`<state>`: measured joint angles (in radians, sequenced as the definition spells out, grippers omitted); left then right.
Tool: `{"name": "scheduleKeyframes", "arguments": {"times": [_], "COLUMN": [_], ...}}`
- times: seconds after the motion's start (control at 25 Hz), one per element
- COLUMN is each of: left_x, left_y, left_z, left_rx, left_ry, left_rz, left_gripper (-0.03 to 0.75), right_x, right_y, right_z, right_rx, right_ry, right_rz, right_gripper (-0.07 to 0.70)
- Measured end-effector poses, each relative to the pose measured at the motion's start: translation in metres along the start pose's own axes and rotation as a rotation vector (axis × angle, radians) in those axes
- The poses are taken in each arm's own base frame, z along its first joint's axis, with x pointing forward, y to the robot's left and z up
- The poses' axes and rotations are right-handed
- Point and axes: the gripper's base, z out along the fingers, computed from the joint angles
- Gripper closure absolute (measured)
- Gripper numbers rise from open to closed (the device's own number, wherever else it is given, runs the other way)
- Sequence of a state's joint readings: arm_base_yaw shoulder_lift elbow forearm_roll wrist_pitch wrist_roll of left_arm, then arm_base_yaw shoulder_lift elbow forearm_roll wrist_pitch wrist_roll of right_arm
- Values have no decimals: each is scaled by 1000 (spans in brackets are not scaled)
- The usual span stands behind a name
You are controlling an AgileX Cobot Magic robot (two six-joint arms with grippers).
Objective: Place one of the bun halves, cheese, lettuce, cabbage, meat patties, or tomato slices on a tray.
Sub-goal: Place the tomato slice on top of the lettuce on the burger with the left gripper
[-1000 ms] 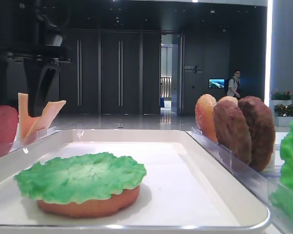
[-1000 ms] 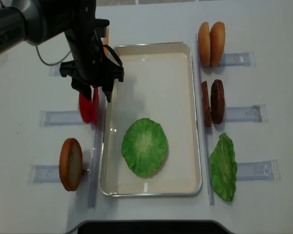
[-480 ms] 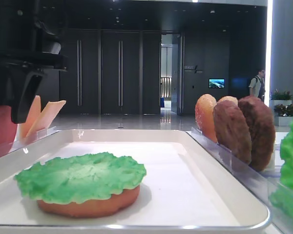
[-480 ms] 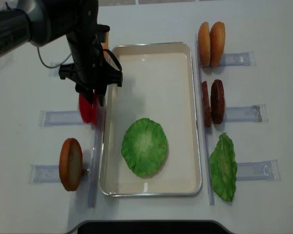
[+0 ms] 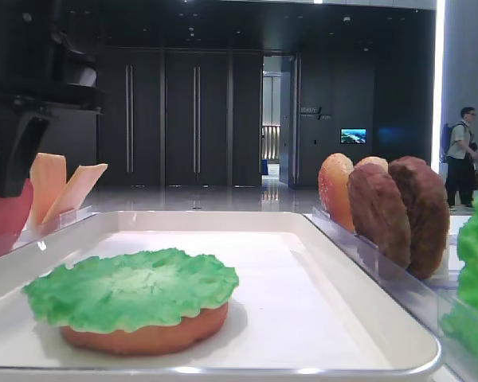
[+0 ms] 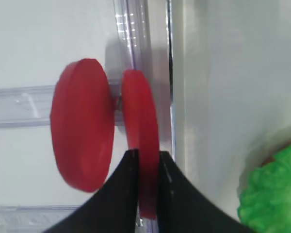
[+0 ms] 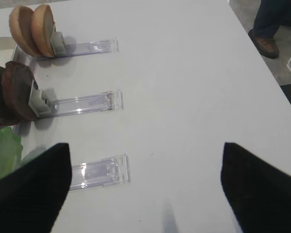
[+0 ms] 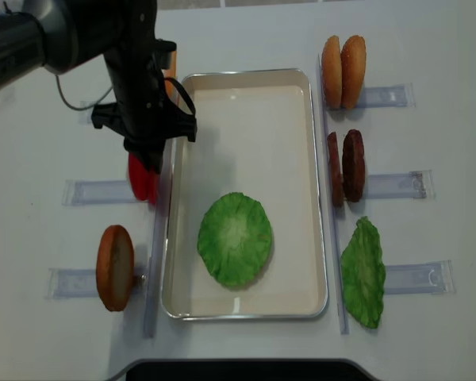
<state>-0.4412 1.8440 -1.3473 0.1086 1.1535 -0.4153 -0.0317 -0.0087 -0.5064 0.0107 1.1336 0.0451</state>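
Observation:
Two red tomato slices [image 6: 82,136] stand on edge in a clear rack left of the tray [image 8: 246,127]. My left gripper [image 6: 148,158] is shut on the tomato slice [image 6: 139,111] nearer the tray, one finger on each face. From above, the left gripper [image 8: 148,163] hides part of both slices [image 8: 140,182]. In the tray, a lettuce leaf [image 8: 235,238] lies on a bun half [image 5: 143,336]. My right gripper [image 7: 145,189] hangs open over bare table right of the racks, holding nothing.
Cheese slices [image 5: 60,187] stand behind the left gripper. A bun half [image 8: 115,266] stands in the near left rack. Right of the tray are two bun halves [image 8: 343,71], two meat patties [image 8: 345,165] and a lettuce leaf [image 8: 363,272]. The lettuce leaf's clear rack [image 7: 99,172] lies near the right gripper.
The left gripper's fingers, spread apart at the tomato slices a second ago, closed on the slice nearer the tray. Nothing else on the table moved.

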Motion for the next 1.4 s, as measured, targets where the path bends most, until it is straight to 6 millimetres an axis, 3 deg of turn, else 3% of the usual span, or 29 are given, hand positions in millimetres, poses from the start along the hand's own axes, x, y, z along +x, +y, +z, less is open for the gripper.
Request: {"name": "scheduleKeyframes", "arguments": {"times": [0.28, 0.44, 0.76, 0.92, 1.08, 1.4], "left_x": [29, 57, 124, 142, 146, 132], "left_y": [9, 13, 9, 8, 4, -10], "left_z": [-74, -84, -52, -24, -9, 20], "left_rx": [158, 264, 576, 645, 710, 771], "left_ry": [-167, -188, -249, -261, -325, -303], "left_rz": [-12, 17, 84, 68, 86, 117], "left_gripper": [650, 650, 650, 650, 650, 650], "right_x": [0, 0, 0, 0, 0, 0], "right_y": [0, 0, 0, 0, 0, 0], "right_z": [0, 0, 0, 0, 0, 0], "right_rx": [0, 0, 0, 0, 0, 0], "right_ry": [0, 0, 0, 0, 0, 0], "right_rz": [0, 0, 0, 0, 0, 0], "right_gripper": [39, 39, 39, 39, 39, 39]}}
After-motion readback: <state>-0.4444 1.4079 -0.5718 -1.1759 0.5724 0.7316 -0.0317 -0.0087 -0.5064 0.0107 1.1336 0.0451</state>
